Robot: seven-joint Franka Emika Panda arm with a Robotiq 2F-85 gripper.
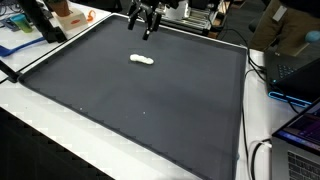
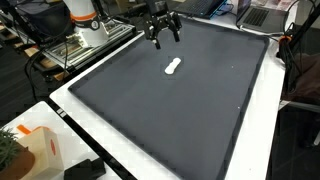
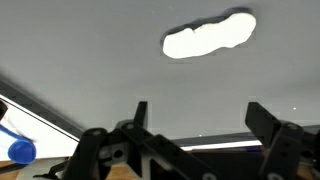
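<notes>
Tool [image 2: 166,40] hangs empty, jaws apart, above dark mat [image 2: 150,120]. White oblong piece [image 2: 173,67] lies ahead — near (long axis along jaw-to-jaw line).

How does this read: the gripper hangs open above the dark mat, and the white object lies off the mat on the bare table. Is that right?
Not quite. The white object lies on the dark mat, not off it. Both exterior views show it well inside the mat's border. The rest holds: the gripper hangs open above the mat, apart from the object.
</notes>
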